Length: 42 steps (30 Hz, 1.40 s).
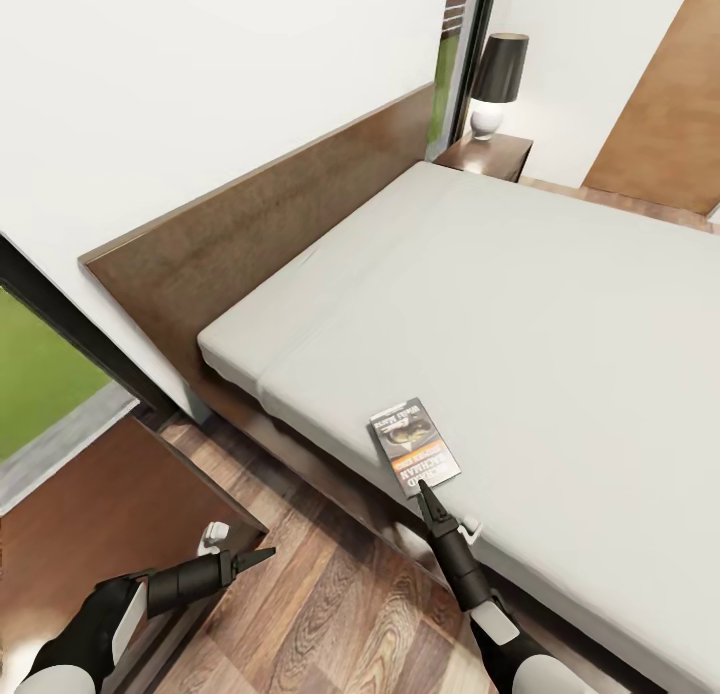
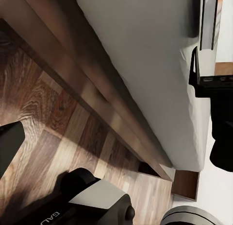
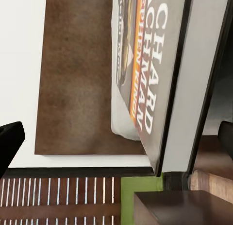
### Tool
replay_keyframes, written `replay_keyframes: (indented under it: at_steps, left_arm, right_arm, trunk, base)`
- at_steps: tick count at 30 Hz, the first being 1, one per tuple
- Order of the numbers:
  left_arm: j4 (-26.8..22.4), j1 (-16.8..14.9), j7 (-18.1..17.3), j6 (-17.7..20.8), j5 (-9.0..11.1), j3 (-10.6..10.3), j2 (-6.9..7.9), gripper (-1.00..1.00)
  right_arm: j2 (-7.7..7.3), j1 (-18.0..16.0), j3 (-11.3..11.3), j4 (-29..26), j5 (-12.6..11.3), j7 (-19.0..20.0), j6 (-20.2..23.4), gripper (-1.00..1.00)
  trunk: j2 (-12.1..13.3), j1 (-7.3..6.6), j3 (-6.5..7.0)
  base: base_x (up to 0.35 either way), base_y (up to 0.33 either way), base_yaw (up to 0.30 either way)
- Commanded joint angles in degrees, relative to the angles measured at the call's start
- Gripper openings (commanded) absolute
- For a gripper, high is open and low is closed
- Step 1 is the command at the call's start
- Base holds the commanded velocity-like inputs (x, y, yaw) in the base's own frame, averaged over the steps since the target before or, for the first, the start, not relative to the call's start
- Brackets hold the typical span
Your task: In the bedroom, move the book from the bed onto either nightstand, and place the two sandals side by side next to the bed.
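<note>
Black right gripper (image 1: 423, 487), finger spread unclear, is right at the near end of, but not yet touching, the small orange-banded paperback book (image 1: 414, 444); pushing could slide it across the off-white mattress (image 1: 560, 304).

The mattress of the bed (image 1: 560, 304) is left bare except for the book (image 1: 414, 446) near its front edge. Passage is bounded by the headboard (image 1: 270, 234) along the far edge and the lamp (image 1: 497, 82) at the far corner.
</note>
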Motion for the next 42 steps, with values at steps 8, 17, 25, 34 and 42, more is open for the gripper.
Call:
replay_keyframes:
  at_steps: [8,17,25,34,42]
  left_arm:
    - [0.0,0.0,-0.3,0.6,-0.1,0.2,-0.02,1.00]
    - [0.0,0.0,-0.3,0.6,-0.1,0.2,-0.02,1.00]
    - [0.0,0.0,-0.3,0.6,-0.1,0.2,-0.02,1.00]
    - [0.0,0.0,-0.3,0.6,-0.1,0.2,-0.19,1.00]
    - [0.0,0.0,-0.3,0.6,-0.2,0.2,-0.70,1.00]
  right_arm:
    - [0.00,0.0,0.2,0.0,-0.4,0.1,0.1,1.00]
    - [0.00,0.0,0.3,0.0,-0.4,0.1,0.1,1.00]
    - [0.00,0.0,0.3,0.0,-0.5,0.1,0.2,1.00]
    - [0.00,0.0,0.3,0.0,-0.5,0.1,0.2,1.00]
    - [0.00,0.0,0.3,0.0,-0.5,0.1,0.2,1.00]
  trunk:
    - [0.0,0.00,-0.03]
    - [0.0,0.00,-0.03]
    - [0.0,0.00,-0.03]
    - [0.0,0.00,-0.03]
    - [0.0,0.00,-0.03]
  base:
    - [0.000,0.076,0.000]
    - [0.000,0.002,0.000]
    - [0.000,0.000,0.000]
    - [0.000,0.000,0.000]
    - [0.000,0.000,0.000]
